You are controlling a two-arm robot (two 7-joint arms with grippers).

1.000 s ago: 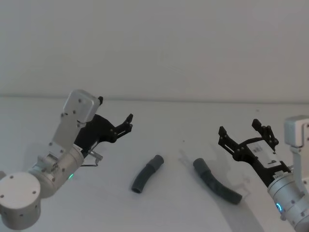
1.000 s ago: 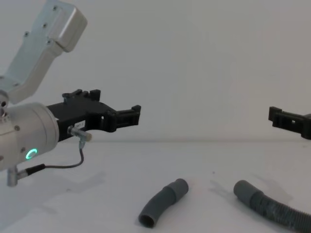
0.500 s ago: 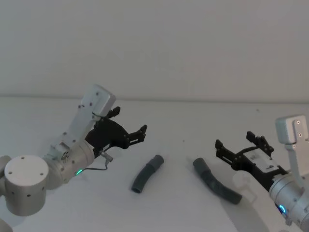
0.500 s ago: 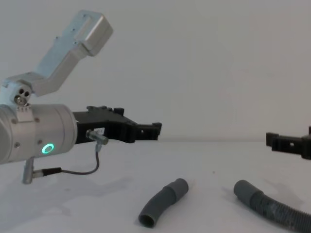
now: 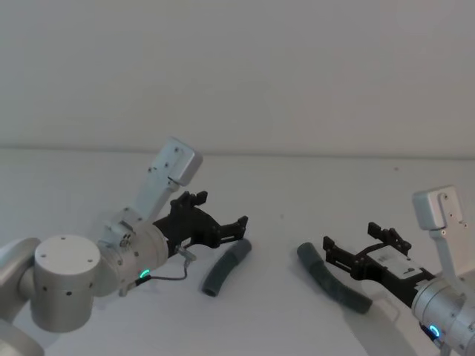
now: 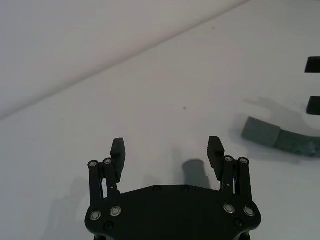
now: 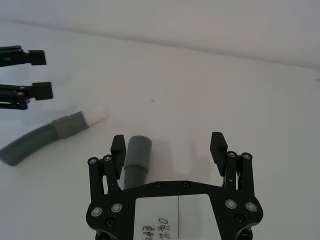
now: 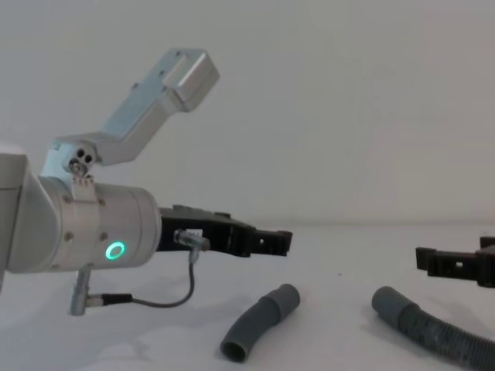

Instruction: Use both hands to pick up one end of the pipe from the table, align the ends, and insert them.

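Curved tube (image 5: 225, 267) lies just beneath the spread left hand (image 5: 220, 211).

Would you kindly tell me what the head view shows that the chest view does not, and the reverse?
Head view: the corrugated hose end to end on the table, and the right gripper open near its cuff. Chest view: the hollow near mouth of the curved tube, with the left gripper hanging above it, apart. Both: hose and tube lying separate, ungrasped.

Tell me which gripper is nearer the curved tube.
Left. The left gripper hovers open close above the cuffed end of the curved tube; the right gripper hovers farther right, over the cuff of the corrugated hose.
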